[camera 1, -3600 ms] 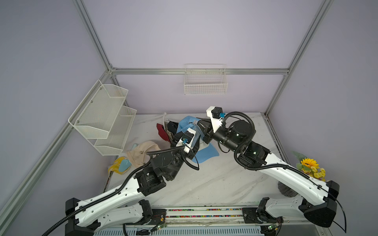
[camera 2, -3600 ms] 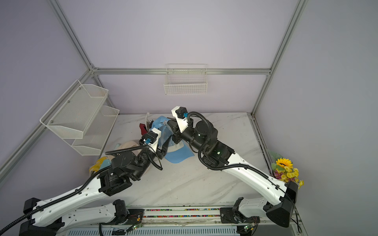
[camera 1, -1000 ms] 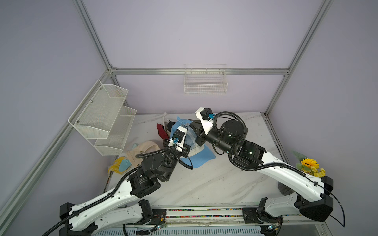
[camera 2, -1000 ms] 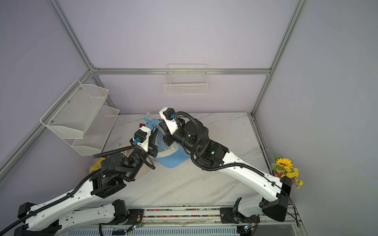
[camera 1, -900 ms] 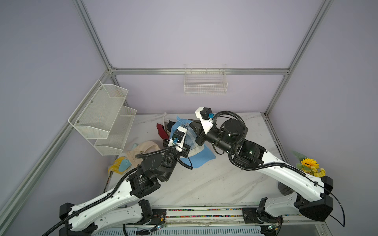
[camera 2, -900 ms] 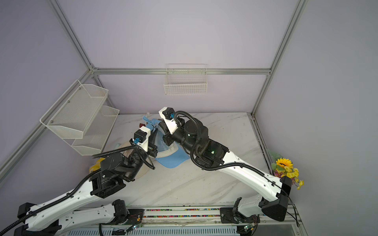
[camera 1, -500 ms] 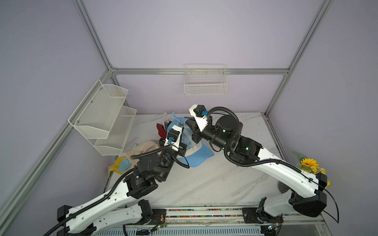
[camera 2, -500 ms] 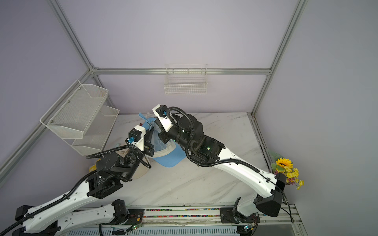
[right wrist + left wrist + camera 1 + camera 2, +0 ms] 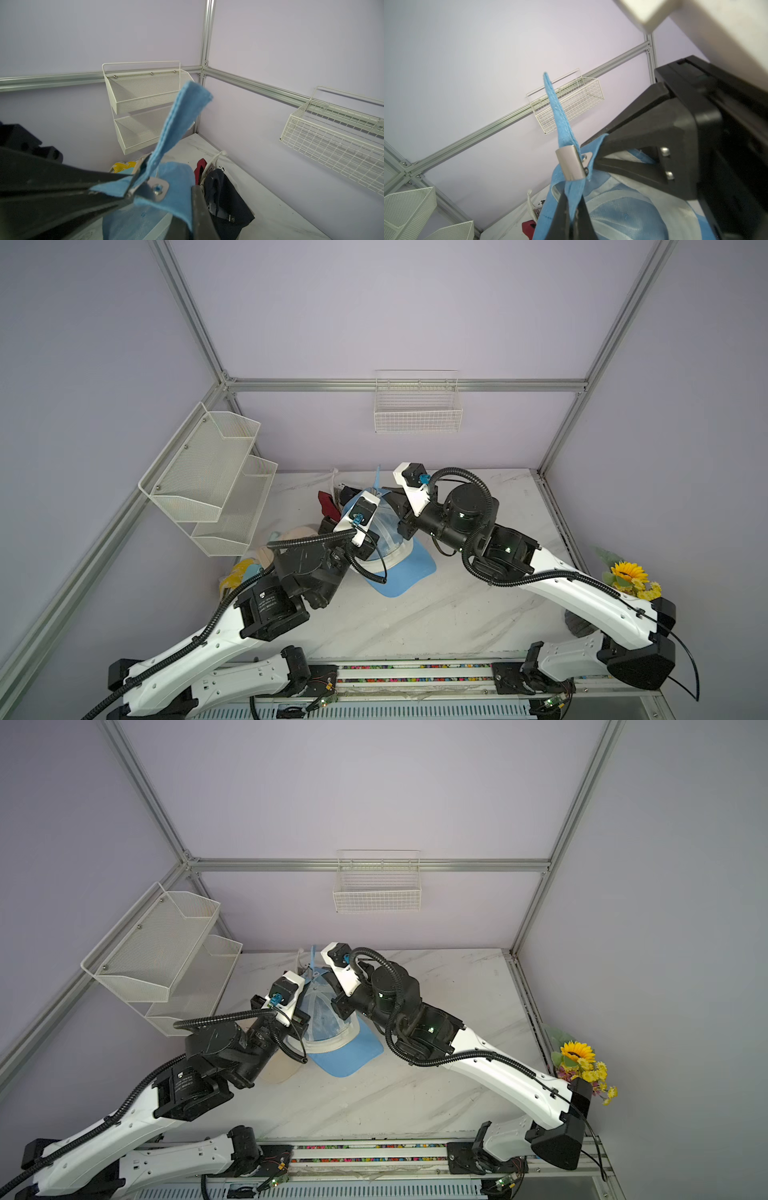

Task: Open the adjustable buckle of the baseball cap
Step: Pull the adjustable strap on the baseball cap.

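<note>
The light blue baseball cap (image 9: pixel 401 570) is hanging opening-up over the rear middle of the marble-patterned tabletop (image 9: pixel 436 614), and both arms are holding it between them; whether its visor is touching the surface I cannot tell. The left gripper (image 9: pixel 572 204) is pinching the cloth strap (image 9: pixel 557 108) just under the buckle (image 9: pixel 571 164), its jaws fully closed. The right gripper (image 9: pixel 163 193), closed as tightly, is clamping the cap's rear band beside the buckle's riveted plate. The cap is looking light and floppy: soft woven cloth with pale seam tape inside the crown, so it is probably going to sag and twist wherever it is not held, with only the visor staying stiff. The strap is thin, flat and stitched along its edges, and its free tail is sticking upward. The buckle is a small, polished metal sleeve, hard and likely slippery against the hard black fingers. Gripping the cloth close on either side of it is therefore looking like the surer hold.
</note>
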You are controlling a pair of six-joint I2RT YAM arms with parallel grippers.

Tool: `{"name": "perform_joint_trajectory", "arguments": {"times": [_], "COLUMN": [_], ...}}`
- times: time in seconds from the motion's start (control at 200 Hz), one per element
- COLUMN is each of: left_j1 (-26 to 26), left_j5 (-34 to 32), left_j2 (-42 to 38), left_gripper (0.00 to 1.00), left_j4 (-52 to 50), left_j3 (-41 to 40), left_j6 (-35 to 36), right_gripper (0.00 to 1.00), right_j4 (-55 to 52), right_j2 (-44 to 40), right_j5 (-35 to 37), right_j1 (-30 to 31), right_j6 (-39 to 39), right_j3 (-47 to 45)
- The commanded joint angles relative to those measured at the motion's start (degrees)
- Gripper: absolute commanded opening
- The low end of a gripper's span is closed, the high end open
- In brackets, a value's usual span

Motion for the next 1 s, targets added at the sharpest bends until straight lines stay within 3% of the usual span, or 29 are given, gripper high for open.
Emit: {"name": "perform_joint_trajectory", "arguments": {"times": [0.0, 0.48, 0.72, 0.995], "left_j1": [-0.5, 3.2, 3.9, 4.4], "left_j5": [-4.0, 0.5, 2.6, 4.9], "left_j2": [0.1, 5.1, 5.6, 6.5], "left_gripper": [0.0, 0.0, 0.0, 0.0], "left_j4": [1.4, 0.7, -0.1, -2.4], "left_j3": [7.9, 10.5, 11.2, 11.6], "left_j6": [5.2, 2.0, 0.7, -1.1], "right_gripper": [0.0, 0.0, 0.34, 0.4], "right_j4": [2.8, 1.3, 2.2, 4.2], "right_j2": [-2.2, -3.3, -2.9, -1.6], "right_j5": [11.4, 0.8, -1.9, -2.1], "right_j1": [-4.5, -4.3, -4.0, -2.4], "right_j6": [5.0, 6.0, 4.7, 4.1], "right_j3": [-4.6, -6.0, -6.2, -5.0]}}
